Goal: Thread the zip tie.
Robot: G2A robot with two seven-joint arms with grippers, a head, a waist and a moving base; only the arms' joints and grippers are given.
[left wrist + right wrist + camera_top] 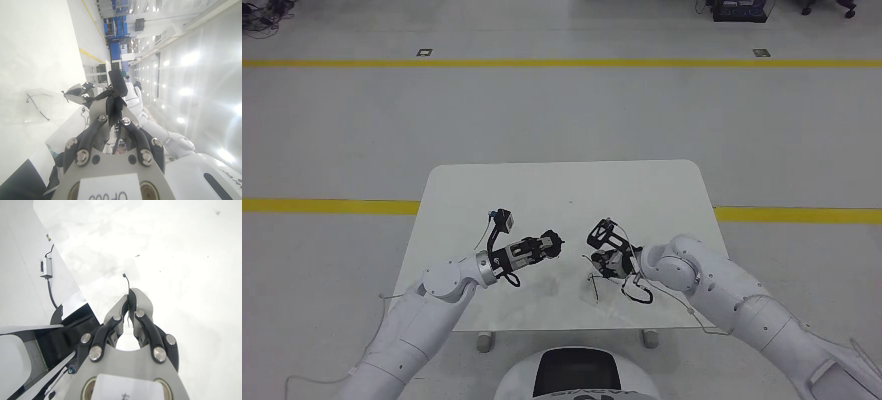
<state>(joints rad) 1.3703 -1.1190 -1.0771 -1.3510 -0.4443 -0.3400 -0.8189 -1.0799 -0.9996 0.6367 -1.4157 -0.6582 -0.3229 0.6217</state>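
Pale grey flooring [542,110] is spreading out around your station. Two yellow lines [542,63] are running across it, one far off and one passing behind the desk. In the left wrist view you are looking down a long hall, where blue racks [117,30] are standing along a yellow line and rows of ceiling lights [181,91] are glaring.

The white desk [562,185], with its rounded corners, is sitting right in front of the robot. Both arms are reaching in over its near half, with their tips facing each other and near one another around the middle. In the right wrist view, a grey box [45,268] with a black cable is lying beyond the desk's edge.

Your left claw [111,103] is hanging above the desk with its fingers drawn fully together. Something dark is showing at the pads, but you cannot tell what, if anything, they are pinching.

Your right claw [129,294] is closing tight on the black zip tie [127,281]. The strap is running between the pads, its small square head is sticking out past the fingertips above the desk, and its thin tail is poking back between the fingers. A second black zip tie [37,108] is lying loose and curved on the desk, apart from both claws.
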